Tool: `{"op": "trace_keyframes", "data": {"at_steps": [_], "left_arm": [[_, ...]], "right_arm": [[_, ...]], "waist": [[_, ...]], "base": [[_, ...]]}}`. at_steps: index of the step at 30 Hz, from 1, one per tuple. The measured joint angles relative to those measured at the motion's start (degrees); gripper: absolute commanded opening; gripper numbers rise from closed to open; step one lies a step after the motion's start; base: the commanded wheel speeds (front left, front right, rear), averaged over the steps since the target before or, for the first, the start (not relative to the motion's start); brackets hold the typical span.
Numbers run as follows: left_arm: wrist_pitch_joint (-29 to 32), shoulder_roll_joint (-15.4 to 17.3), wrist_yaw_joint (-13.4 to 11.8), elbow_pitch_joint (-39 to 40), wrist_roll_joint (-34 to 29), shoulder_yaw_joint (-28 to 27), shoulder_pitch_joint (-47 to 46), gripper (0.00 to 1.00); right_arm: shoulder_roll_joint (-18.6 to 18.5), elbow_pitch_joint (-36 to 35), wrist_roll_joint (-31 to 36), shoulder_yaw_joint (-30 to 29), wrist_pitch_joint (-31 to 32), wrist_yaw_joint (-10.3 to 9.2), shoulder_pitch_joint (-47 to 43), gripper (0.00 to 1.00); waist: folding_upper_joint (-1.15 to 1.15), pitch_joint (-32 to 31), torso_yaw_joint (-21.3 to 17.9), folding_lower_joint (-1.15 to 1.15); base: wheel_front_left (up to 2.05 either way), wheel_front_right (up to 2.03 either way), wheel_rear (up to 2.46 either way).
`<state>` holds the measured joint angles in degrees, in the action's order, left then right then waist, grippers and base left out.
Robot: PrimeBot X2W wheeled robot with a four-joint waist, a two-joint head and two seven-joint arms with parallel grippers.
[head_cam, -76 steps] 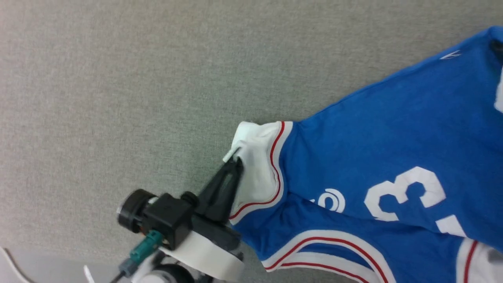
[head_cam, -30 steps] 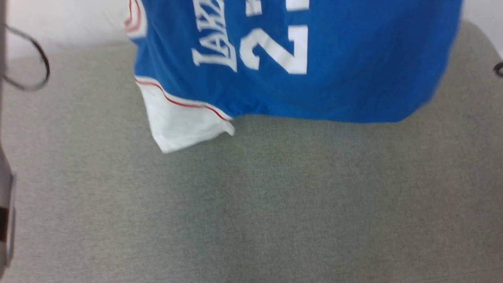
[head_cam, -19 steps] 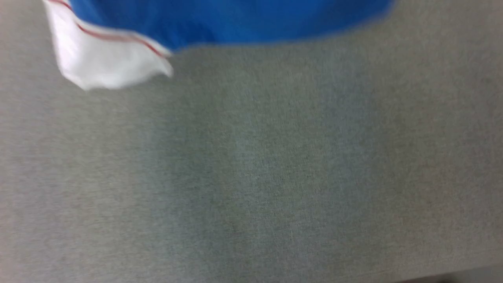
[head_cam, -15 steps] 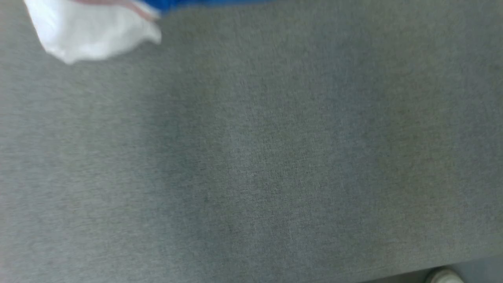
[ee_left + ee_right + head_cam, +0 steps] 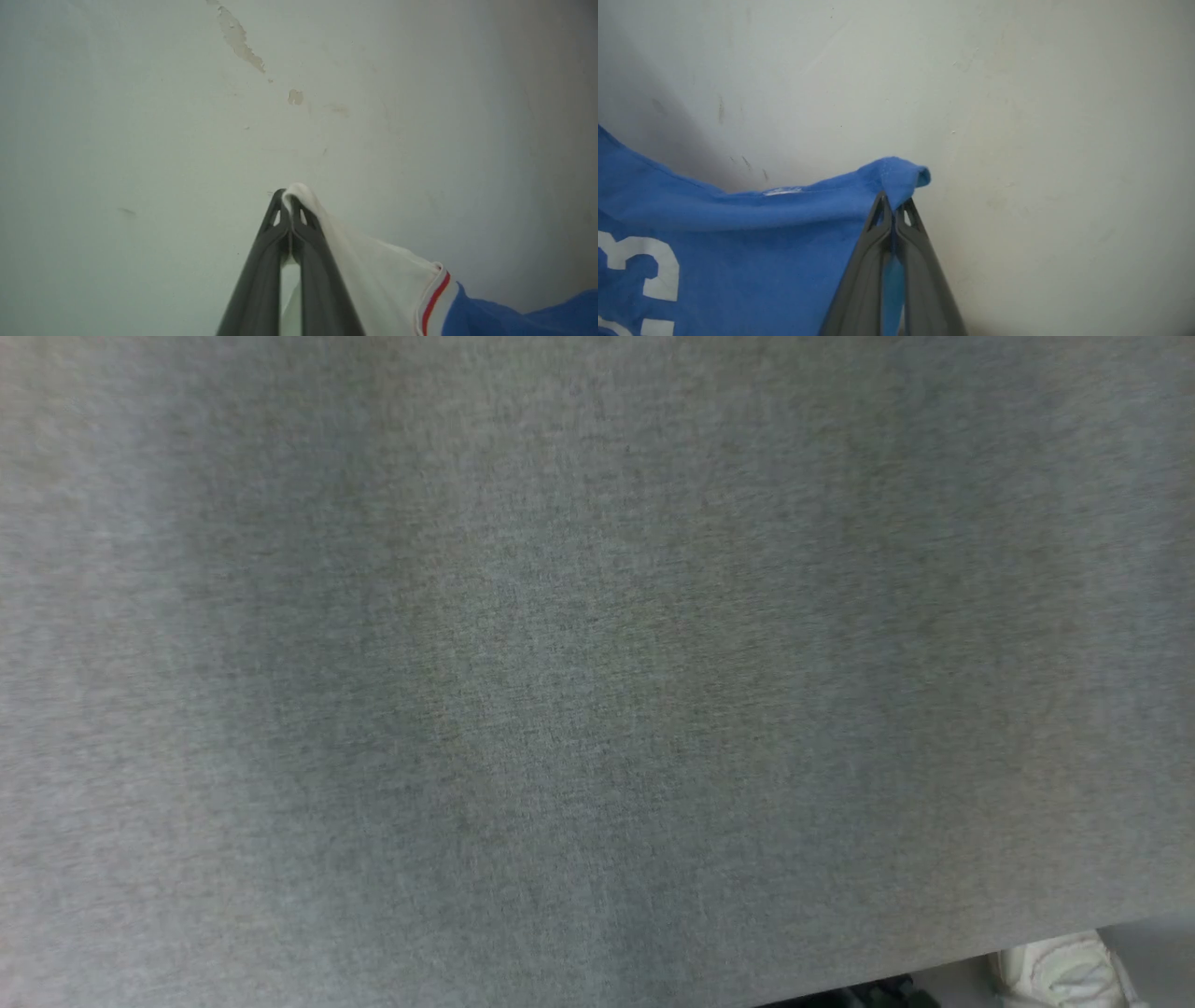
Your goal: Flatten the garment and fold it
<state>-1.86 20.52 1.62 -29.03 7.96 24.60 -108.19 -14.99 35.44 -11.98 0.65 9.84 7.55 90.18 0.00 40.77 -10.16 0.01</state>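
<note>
Head view: you have the desk [image 5: 560,663] under a grey woven covering, unmarked. Just off the desk's lower right edge a pale shoe [image 5: 1064,975] rests on the floor [image 5: 1153,947].

Left wrist view: the left gripper [image 5: 289,198] has its jaws clenched on the white sleeve of the garment [image 5: 373,275]. Behind it is a pale wall [image 5: 140,116] with patches of chipped paint [image 5: 238,37].

Right wrist view: the right gripper [image 5: 893,203] has its jaws clenched on a blue fold of the garment, which sags away from that hold.

Assessment: flattening is in hand. The garment appears raised off the desk, and no fold has begun. Your next move calls for lowering it evenly onto the desk, both holds kept taut.
</note>
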Motion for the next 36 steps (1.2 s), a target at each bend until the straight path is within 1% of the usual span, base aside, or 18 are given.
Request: {"op": "trace_keyframes", "data": {"at_steps": [4,7,11,14,17,20,22,25,26,28,31,34,36], "left_arm": [[-1.1,0.5,0.4,0.7,0.7,0.6,3.0,0.0],[-1.2,1.3,0.8,2.9,1.6,0.8,5.6,0.0],[-1.1,1.9,0.8,9.3,3.1,1.1,11.4,0.0],[-0.3,3.2,0.5,15.6,4.9,1.1,19.2,0.0],[1.4,5.3,-1.2,24.0,6.8,0.7,28.2,0.0],[3.4,8.0,-3.8,33.0,8.9,-0.7,38.0,0.0],[4.4,9.9,-6.3,39.2,9.2,-1.5,45.1,0.0],[5.1,11.9,-10.0,46.5,9.7,-2.4,56.1,0.0],[5.3,12.8,-10.6,48.4,9.6,-2.1,59.8,0.0],[5.3,14.0,-12.4,50.6,9.6,-1.4,67.7,0.0],[4.3,14.2,-15.4,51.7,9.7,0.1,79.2,0.0],[2.9,14.3,-16.9,50.5,11.1,1.7,88.4,0.0],[2.6,14.4,-16.9,49.6,12.7,2.7,93.1,0.0]], "right_arm": [[-1.6,-0.4,-1.6,3.0,-1.9,0.0,-0.1,0.0],[-3.3,-2.0,-4.2,5.7,-2.5,0.0,-0.6,0.0],[-6.9,-7.1,-9.4,9.3,-3.0,0.0,-3.9,0.0],[-10.3,-12.7,-14.0,10.8,-3.0,0.0,-9.9,0.0],[-13.7,-18.9,-17.9,10.4,-2.7,0.0,-17.6,0.0],[-15.6,-24.2,-20.6,8.1,-2.2,0.0,-26.2,0.0],[-15.9,-27.0,-21.8,6.1,-2.2,0.0,-32.2,0.0],[-15.6,-30.6,-22.9,3.7,-2.0,0.0,-40.9,0.0],[-15.4,-31.7,-23.2,3.2,-1.9,0.0,-43.6,0.0],[-14.3,-33.2,-23.6,2.4,-2.1,0.0,-49.1,0.0],[-12.5,-34.5,-23.6,2.2,-2.5,0.0,-56.9,0.0],[-10.9,-34.7,-24.4,2.6,-2.9,0.0,-64.0,0.0],[-10.3,-34.6,-25.0,3.1,-2.9,0.0,-68.2,0.0]], "waist": [[0.0,2.7,0.4,0.0],[0.0,3.8,1.1,0.0],[0.0,4.0,2.6,-0.01],[0.0,3.1,3.6,-0.01],[0.0,1.2,4.4,-0.02],[0.0,-0.9,4.9,-0.03],[0.0,-2.4,5.2,-0.03],[0.0,-4.6,5.5,-0.03],[0.0,-5.3,5.5,-0.03],[0.0,-6.9,5.7,-0.03],[0.0,-9.3,5.8,-0.03],[0.0,-11.8,5.9,-0.03],[0.0,-13.4,6.0,-0.03]], "base": [[0.0,0.0,0.0],[0.0,0.0,0.0],[0.0,0.0,0.0],[0.0,0.0,0.0],[0.0,0.0,0.0],[0.0,0.0,0.0],[0.0,0.0,0.0],[0.0,0.0,0.0],[0.0,0.0,0.0],[0.0,0.0,0.0],[0.0,0.0,0.0],[0.0,0.0,0.0],[0.0,0.0,0.0]]}}
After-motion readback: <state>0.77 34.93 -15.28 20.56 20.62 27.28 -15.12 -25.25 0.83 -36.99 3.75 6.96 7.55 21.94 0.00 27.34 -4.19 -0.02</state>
